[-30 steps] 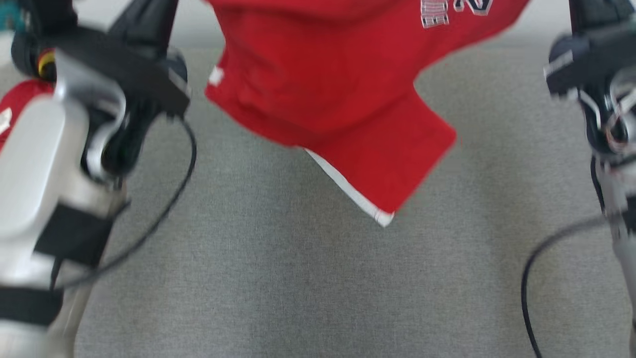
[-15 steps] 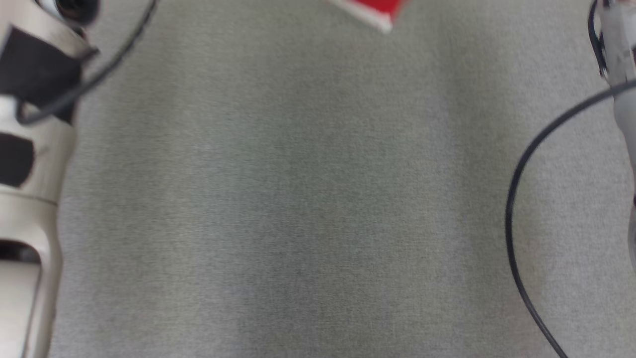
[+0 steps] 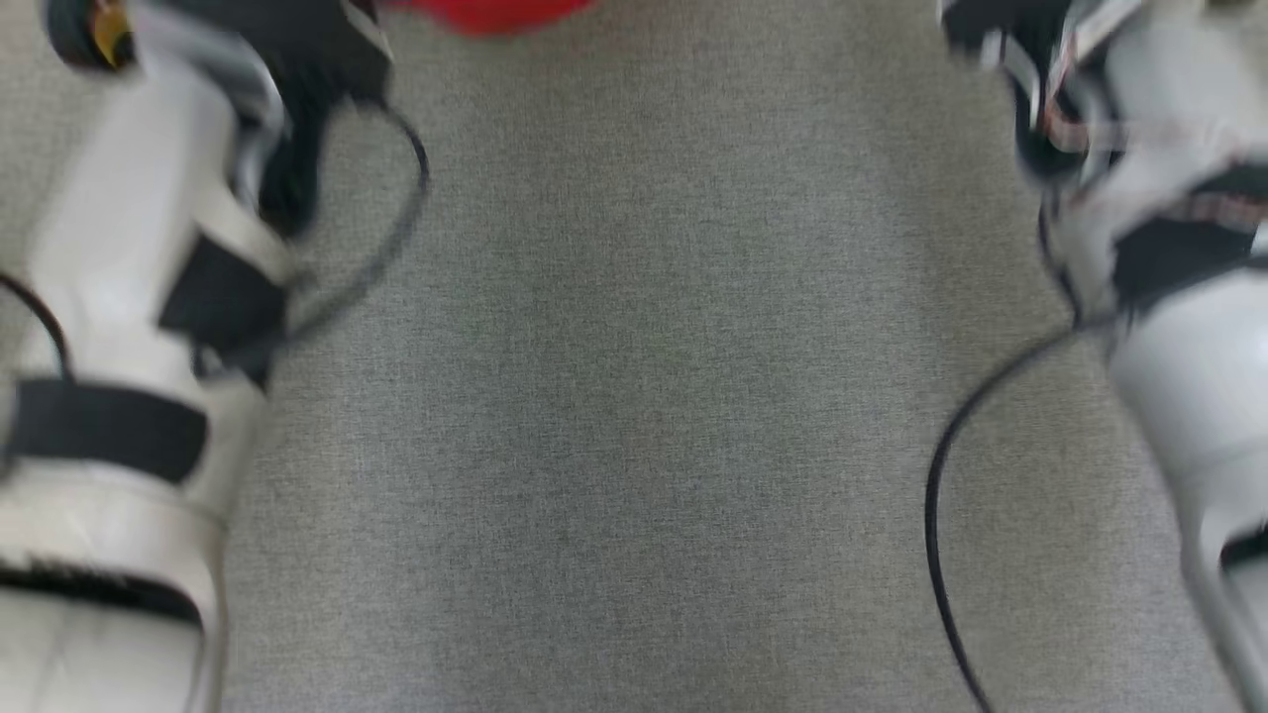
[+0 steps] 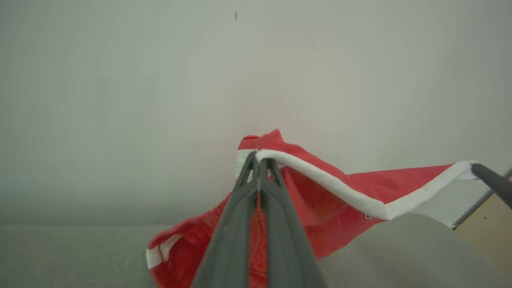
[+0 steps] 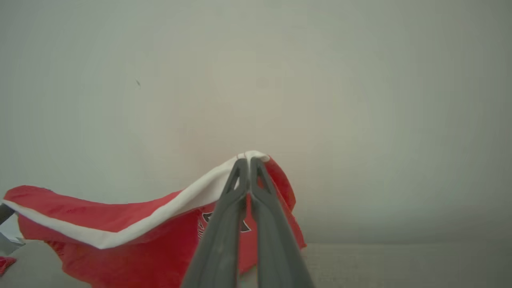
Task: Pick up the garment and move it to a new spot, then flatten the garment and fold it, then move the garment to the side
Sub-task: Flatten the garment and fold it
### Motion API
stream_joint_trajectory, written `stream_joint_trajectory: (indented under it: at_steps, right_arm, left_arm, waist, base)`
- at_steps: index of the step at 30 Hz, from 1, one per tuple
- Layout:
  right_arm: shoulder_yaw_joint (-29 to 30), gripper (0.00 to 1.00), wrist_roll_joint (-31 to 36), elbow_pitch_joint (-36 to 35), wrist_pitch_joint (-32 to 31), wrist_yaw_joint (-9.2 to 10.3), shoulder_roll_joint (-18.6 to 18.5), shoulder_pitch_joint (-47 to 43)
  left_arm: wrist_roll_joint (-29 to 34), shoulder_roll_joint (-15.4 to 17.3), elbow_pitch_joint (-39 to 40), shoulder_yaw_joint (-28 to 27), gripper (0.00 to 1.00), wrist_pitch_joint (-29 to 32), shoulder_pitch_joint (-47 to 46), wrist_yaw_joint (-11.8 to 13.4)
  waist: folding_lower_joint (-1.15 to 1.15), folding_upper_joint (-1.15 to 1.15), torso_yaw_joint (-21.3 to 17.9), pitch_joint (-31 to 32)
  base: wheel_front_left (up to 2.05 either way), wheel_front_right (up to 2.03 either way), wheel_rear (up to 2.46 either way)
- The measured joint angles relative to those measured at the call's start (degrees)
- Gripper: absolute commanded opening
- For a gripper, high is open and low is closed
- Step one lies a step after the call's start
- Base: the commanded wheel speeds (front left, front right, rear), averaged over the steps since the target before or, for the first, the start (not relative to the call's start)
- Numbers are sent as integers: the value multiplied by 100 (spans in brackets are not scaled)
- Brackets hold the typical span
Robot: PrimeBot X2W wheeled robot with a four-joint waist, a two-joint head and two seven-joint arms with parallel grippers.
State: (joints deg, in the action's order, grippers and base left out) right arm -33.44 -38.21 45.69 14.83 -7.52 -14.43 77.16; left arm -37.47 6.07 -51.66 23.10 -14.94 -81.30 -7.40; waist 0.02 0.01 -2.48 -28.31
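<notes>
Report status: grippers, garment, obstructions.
Left gripper shut on garment hem. Right gripper shut on hem. Garment hangs between them. No obstruction seen.

Two red garments point(image 4: 332, 192), two pale forearms point(image 3: 119, 297) point(image 3: 1199, 376), two black cables point(image 3: 401, 228) point(image 3: 936, 475) and one grey cloth surface point(image 3: 634, 396).

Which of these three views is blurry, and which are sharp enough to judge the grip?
Head view: motion blur smears the left forearm, right forearm and the garment at the top edge. Left wrist view: sharp, left gripper shut on the garment's white trim. Right wrist view: equally sharp, right gripper pinching that trim; no glare.
</notes>
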Motion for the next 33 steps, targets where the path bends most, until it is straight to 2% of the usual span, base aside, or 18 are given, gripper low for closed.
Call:
stream_joint_trajectory:
  at_steps: [4, 9, 16, 22, 24, 29, 33]
  right_arm:
    - [-37, 0, -336, -694, 7, 0, -132, -1038]
    - [240, 0, -480, -1548, 8, 0, -257, -2421]
    - [654, 0, -415, -2517, 10, 0, -257, -4100]
    - [801, 0, -371, -2955, 13, 0, -194, -5477]
    - [891, 0, -388, -3104, 13, 0, -176, -5898]
    - [1181, 0, -425, -3510, -94, 0, -148, -6962]
    - [1471, 0, -344, -3973, -343, 0, -65, -7736]
  left_arm:
    - [130, 48, 828, -185, 0, -7, 983, -5]
    - [409, 36, 1996, -490, 0, -8, 2431, 25]
    - [980, -12, 2980, -144, 0, -8, 4169, 51]
    - [910, 16, 3585, -62, 0, 23, 5304, 126]
    - [827, 107, 3798, -41, 0, 141, 5572, 123]
    - [1022, 564, 4368, 155, 0, 483, 6210, 203]
    - [1187, 890, 4845, 190, 0, 692, 6680, 378]
  waist:
    - [-2, 0, 37, -21]
    - [-2, -1, 62, 98]
    - [-3, -1, 100, 390]
    - [-3, -2, 105, 742]
    - [-4, -2, 110, 880]
    - [-4, -2, 134, 1227]
    - [-4, -2, 147, 1470]
  base:
    - [0, 0, 0]
    - [0, 0, 0]
    - [0, 0, 0]
    - [0, 0, 0]
    - [0, 0, 0]
    - [0, 0, 0]
    - [0, 0, 0]
